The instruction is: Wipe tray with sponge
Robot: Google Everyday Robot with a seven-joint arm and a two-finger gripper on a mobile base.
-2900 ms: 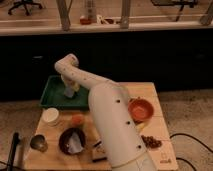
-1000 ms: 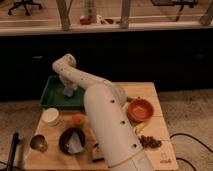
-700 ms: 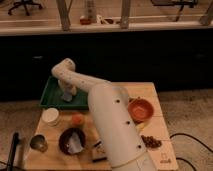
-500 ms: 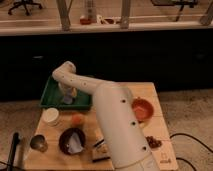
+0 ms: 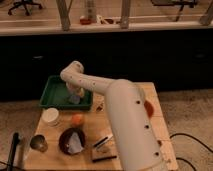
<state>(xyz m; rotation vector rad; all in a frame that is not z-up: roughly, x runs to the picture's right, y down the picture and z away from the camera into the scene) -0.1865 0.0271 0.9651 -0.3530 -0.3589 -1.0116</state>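
Pincer (image 5: 75, 93) hangs down inside the tray (image 5: 52, 93), right-of-centre part, left-middle of frame. Pale block directly under it, touching the tray floor, reads as the sponge (image 5: 74, 99). Sponge sits at the pincer tip, no offset either way. Pincer is shut, but cannot tell if it is pinching the sponge.

Tray's long axis runs left-right in frame. Most bare green floor lies left of the pincer, with the right rim just beside it. So a stroke likely has room leftward and little rightward.

Arm (image 5: 125, 115) comes in from lower right across the surface (image 5: 36, 129). Below the tray are a white cup (image 5: 50, 116), an orange ball (image 5: 76, 119) and a dark bowl (image 5: 70, 142). All are outside the rim, and nothing else in the tray blocks the way.
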